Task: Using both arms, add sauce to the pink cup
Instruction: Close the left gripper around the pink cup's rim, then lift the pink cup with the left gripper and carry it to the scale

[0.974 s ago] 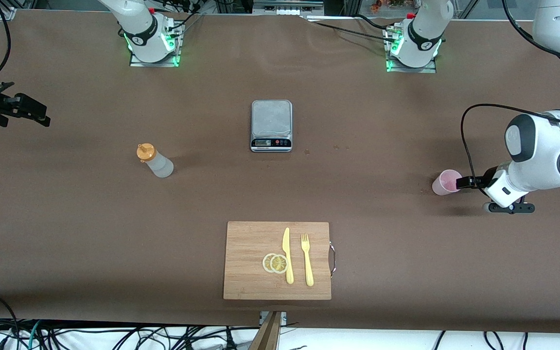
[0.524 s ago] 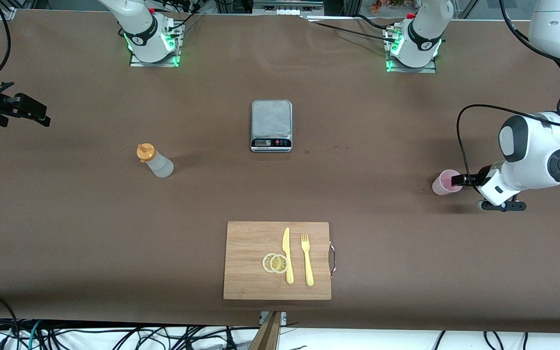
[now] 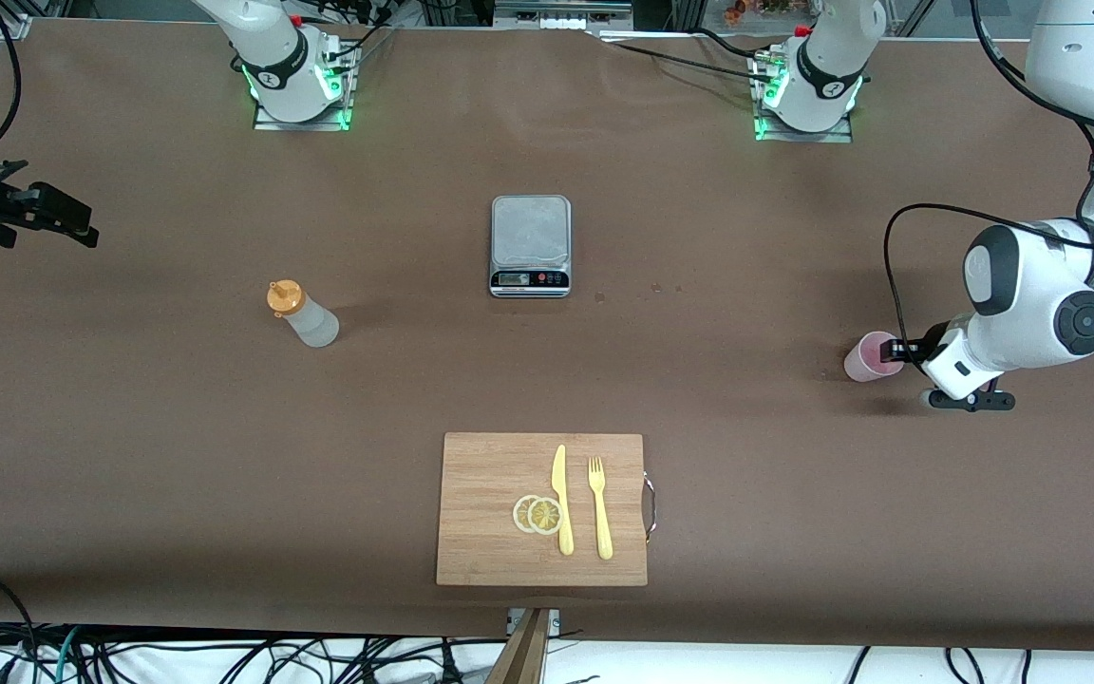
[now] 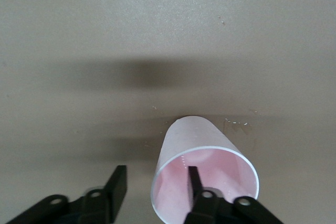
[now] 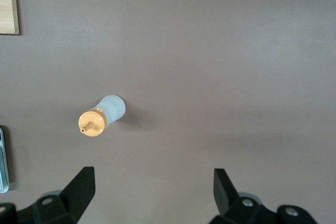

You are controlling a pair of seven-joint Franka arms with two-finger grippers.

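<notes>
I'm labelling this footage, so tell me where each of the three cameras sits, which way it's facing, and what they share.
Front view: high across the table, facing both arm bases; shows the right gripper and the left gripper at the pink cup.
Left wrist view: on the left wrist, looking down at the pink cup; one finger inside, one outside.
Right wrist view: on the waiting right arm, above the sauce; open fingers show.
Shared: the front view shows the sauce and the cup too.

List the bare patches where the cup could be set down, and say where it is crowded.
Bare: between bottle and scale; between scale and cup; between scale and board. Crowded: the board, with knife, fork and slices; and around the cup, at the left gripper.
</notes>
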